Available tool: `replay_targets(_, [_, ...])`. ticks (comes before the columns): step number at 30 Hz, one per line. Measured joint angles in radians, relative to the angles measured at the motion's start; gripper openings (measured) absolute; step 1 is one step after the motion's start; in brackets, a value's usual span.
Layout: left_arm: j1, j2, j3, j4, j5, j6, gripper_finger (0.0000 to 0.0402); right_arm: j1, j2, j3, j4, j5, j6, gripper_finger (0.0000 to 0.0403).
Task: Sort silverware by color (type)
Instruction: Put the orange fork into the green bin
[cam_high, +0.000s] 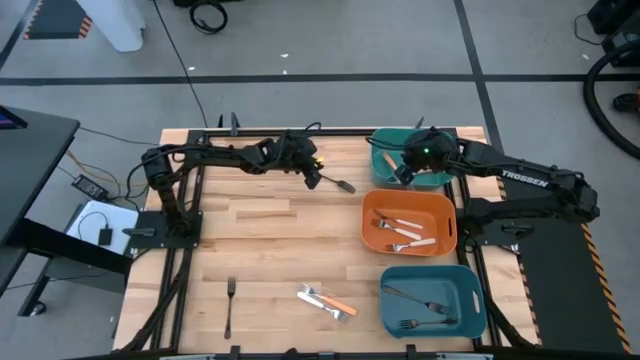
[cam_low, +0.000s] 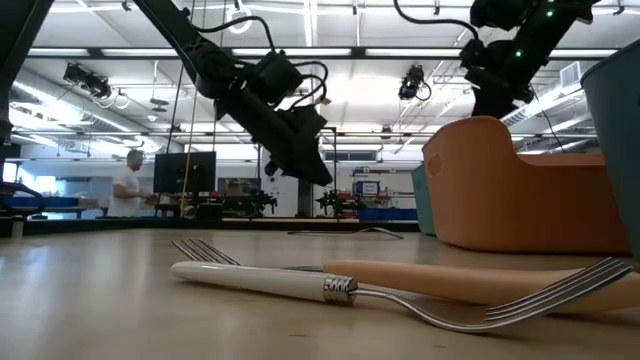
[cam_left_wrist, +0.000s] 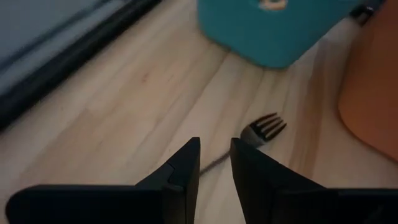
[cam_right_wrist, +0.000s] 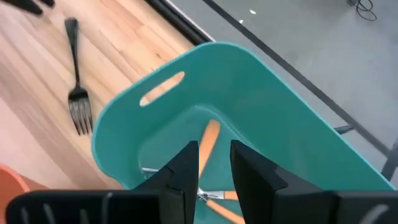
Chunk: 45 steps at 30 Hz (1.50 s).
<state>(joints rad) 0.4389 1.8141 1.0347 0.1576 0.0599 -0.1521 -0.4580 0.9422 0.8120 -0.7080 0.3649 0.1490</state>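
Room left: a black desk corner (cam_high: 30, 130) and a white box (cam_high: 100, 225) with cables on the grey floor beside the table.
Floor: grey, crossed by dark tape lines (cam_high: 300, 77); in the low view the room behind is a bright workshop with ceiling lights and a person (cam_low: 127, 183) standing far off.
Table: pale butcher-block wood (cam_high: 270, 250) in a black frame, bare over most of its middle.
Left arm: reaches across the far part of the table; left hand (cam_high: 313, 179) hangs just above the wood, fingers (cam_left_wrist: 186, 165) a narrow gap apart, holding nothing.
Dark fork far: all-metal fork (cam_high: 343, 186) lies flat on the wood just beside the left hand, tines toward the bins.
Dark fork near: second dark fork (cam_high: 229, 302) lies alone near the table's front left.
Fork pile: white-handled fork (cam_high: 318, 300) and orange-handled fork (cam_high: 338, 304) lie touching, front centre.
Orange bin: orange bin (cam_high: 372, 205) at centre right holds white-handled forks (cam_high: 405, 232).
Far teal bin: far teal bin (cam_right_wrist: 261, 106) at the back right holds several orange-handled pieces (cam_right_wrist: 208, 143).
Right hand: right hand (cam_high: 408, 172) is over the far teal bin, fingers (cam_right_wrist: 249, 165) narrowly parted, empty.
Near teal bin: near teal bin (cam_high: 392, 310) at front right holds dark forks (cam_high: 420, 305).
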Motion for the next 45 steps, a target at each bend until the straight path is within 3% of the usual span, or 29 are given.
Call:
replay_targets(7, [-0.002,-0.006,0.0,-0.057,-0.027,-0.131,0.0094,0.007,-0.014,0.0,0.049,-0.113,0.108,0.0101])
replay_targets(11, [-0.036,-0.01,0.0,-0.136,0.066,-0.139,0.0093,0.022,-0.014,0.0,0.1,-0.227,0.146,0.0101])
replay_targets(15, [-0.108,-0.013,0.0,-0.264,0.252,-0.003,0.0093,0.039,-0.014,0.0,0.135,-0.242,0.145,0.0101])
replay_targets(21, [-0.265,-0.013,0.0,-0.478,0.283,0.14,0.0093,0.039,-0.013,0.0,0.158,-0.23,0.108,0.0101])
replay_targets(26, [-0.347,-0.013,0.0,-0.465,0.279,0.082,0.0093,0.038,-0.013,0.0,0.16,-0.228,0.038,0.0101])
replay_targets(34, [-0.385,-0.013,0.0,-0.46,0.255,-0.011,0.0096,0.038,-0.013,0.0,0.162,-0.228,-0.045,0.0101])
replay_targets(40, [-0.449,-0.013,0.0,-0.362,0.335,0.008,0.0125,0.038,-0.013,0.0,0.161,-0.23,-0.048,0.0101])
replay_targets(45, [-0.501,-0.013,0.0,-0.26,0.288,-0.131,0.0151,0.056,-0.013,0.0,0.161,-0.367,-0.061,0.0101])
